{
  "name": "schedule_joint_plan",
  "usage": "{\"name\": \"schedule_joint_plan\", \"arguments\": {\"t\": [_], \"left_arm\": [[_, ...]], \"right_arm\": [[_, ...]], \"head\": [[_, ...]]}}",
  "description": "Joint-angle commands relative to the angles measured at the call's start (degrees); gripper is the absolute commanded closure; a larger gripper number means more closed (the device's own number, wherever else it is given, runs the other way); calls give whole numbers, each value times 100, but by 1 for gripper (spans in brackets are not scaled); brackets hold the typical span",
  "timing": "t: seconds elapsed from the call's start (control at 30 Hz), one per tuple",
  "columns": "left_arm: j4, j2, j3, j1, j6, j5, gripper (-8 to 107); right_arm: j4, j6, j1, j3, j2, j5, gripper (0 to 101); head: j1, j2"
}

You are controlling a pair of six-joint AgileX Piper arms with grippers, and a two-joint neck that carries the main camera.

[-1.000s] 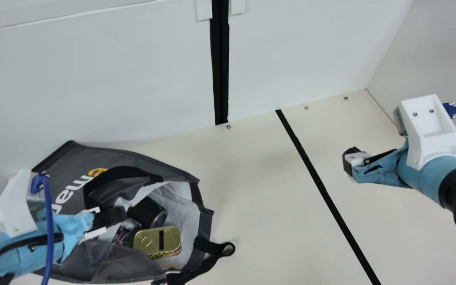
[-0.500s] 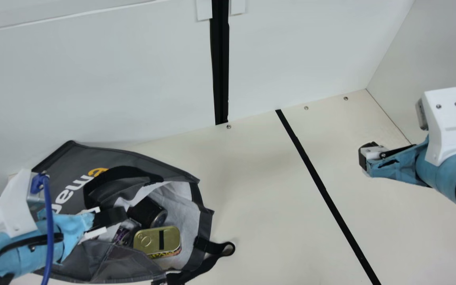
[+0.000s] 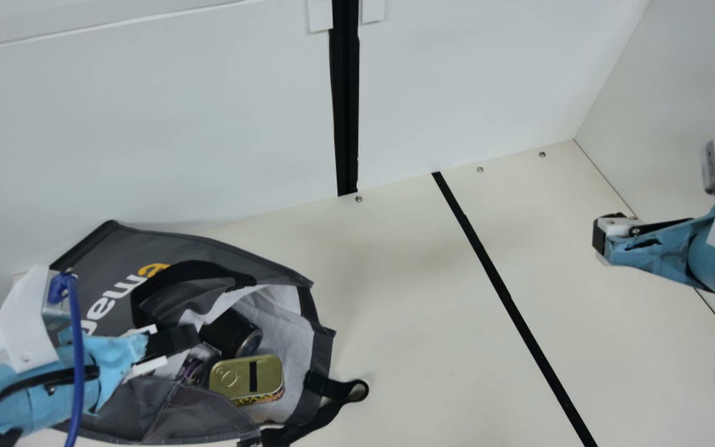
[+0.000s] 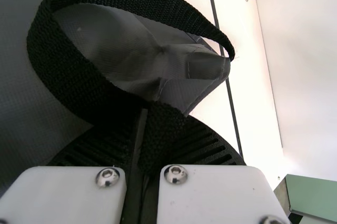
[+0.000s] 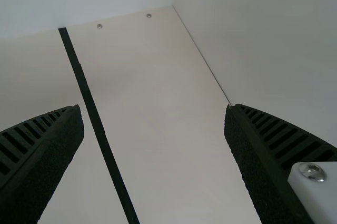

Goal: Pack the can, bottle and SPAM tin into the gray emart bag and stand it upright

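Observation:
My left gripper (image 3: 179, 339) is over the gray emart bag (image 3: 177, 239), which lies on its side with its mouth facing right. In the left wrist view, that gripper (image 4: 142, 145) is shut on the bag's black strap handle (image 4: 73, 76). Inside the mouth rest the black can (image 3: 231, 333), the gold-lidded SPAM tin (image 3: 246, 377) and, left of the tin, a clear and purple thing (image 3: 193, 367), probably the bottle, partly hidden by the bag. At the far right, away from the bag, hangs my right gripper (image 3: 599, 239); the right wrist view shows its fingers (image 5: 155, 124) wide open with nothing between.
The bag's other strap (image 3: 332, 403) sticks out over the cream table (image 3: 407, 298). A black line (image 3: 506, 292) crosses the table between bag and right arm. White walls (image 3: 159, 124) stand behind and at the right. A green panel (image 4: 316, 195) shows in the left wrist view.
My right arm has drawn away to the right, farther from the bag. The left arm, the bag and its contents have kept still.

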Motion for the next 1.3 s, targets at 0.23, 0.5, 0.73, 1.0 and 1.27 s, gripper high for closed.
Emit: {"name": "schedule_joint_plan", "arguments": {"t": [0.23, 0.5, 0.73, 1.0, 1.27], "left_arm": [[0, 0, 0, 0, 0, 0, 107], [0, 0, 0, 0, 0, 0, 107], [0, 0, 0, 0, 0, 0, 107], [0, 0, 0, 0, 0, 0, 107], [0, 0, 0, 0, 0, 0, 107]], "right_arm": [[394, 20, -162, -416, 94, 359, 6], [621, -13, -314, -695, 189, 646, 6], [726, -30, -385, -820, 260, 722, 6], [789, -37, -395, -837, 292, 722, 6], [955, -132, -351, -768, 302, 722, 6]], "head": [[-130, -14], [-130, -14], [-130, -14], [-130, -14], [-130, -14]]}}
